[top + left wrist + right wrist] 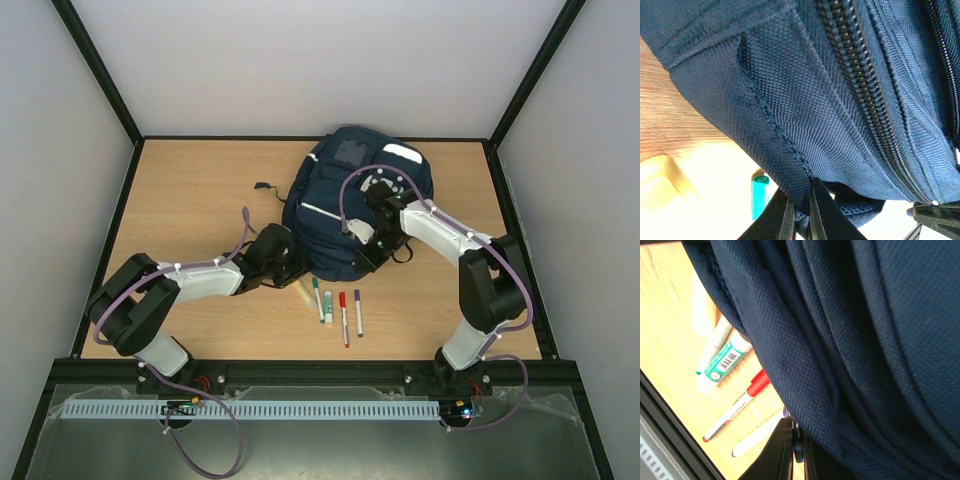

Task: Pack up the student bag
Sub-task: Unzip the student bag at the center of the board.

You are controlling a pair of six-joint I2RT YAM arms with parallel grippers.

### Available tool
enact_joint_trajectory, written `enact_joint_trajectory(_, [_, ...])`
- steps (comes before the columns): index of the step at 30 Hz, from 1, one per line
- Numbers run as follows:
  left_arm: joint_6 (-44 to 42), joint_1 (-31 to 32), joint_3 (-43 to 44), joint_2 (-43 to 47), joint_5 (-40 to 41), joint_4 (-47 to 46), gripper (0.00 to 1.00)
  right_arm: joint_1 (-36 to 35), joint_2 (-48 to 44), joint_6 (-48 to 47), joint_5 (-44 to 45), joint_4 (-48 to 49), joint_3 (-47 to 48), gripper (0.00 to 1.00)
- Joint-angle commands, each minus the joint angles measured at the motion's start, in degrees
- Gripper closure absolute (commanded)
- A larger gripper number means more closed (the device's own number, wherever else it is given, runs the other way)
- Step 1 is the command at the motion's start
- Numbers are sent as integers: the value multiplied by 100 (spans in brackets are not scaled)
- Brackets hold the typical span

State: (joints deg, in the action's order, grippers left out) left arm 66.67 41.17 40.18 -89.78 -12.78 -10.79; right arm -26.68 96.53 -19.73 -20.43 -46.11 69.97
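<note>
So the left gripper (pixel 799 200) has its fingers pressed together on a fold of navy fabric at the bottom edge of the student bag (pixel 350 195), basically pinching the seam. From above, that's at the bag's 8 o'clock corner. The right gripper (pixel 796 432) is the same deal: its fingers are together and nipping the bag's zip pull, at about the bag's 5 o'clock. The bag itself lies on the wooden table (pixel 200 200), toward 12 o'clock from the table's middle and a bit over to the right. You can't see inside it from any camera. The left wrist view shows a long zip (pixel 865 95) running diagonally with its teeth meshed. At 6 o'clock from the bag, a little row of stuff lies loose on the wood: a green-capped marker (pixel 318 298), a white-and-green tube (pixel 328 306), a red marker (pixel 343 318) and a purple-tipped pen (pixel 359 312). The overhead shot gives the whole layout but hides both grips under the wrists, and only the wrist cams show the pinches. The right wrist cam also picks up a barcode on the tube's label, which is too small to see from overhead.
</note>
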Motion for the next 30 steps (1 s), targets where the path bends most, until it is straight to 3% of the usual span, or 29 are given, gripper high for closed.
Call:
enact_joint_trajectory(1, [-40,-82,-19,164,184,57,98,241,126,-424,76,-703,-46,99])
enact_joint_trajectory(11, [-84,-188,-299,462,183,85,98,1527,16,-825,712,-558,-89,99])
enact_joint_trajectory(30, [-111,-214,-529,725,216,113,98,2456,591,-958,1849,246,269,99])
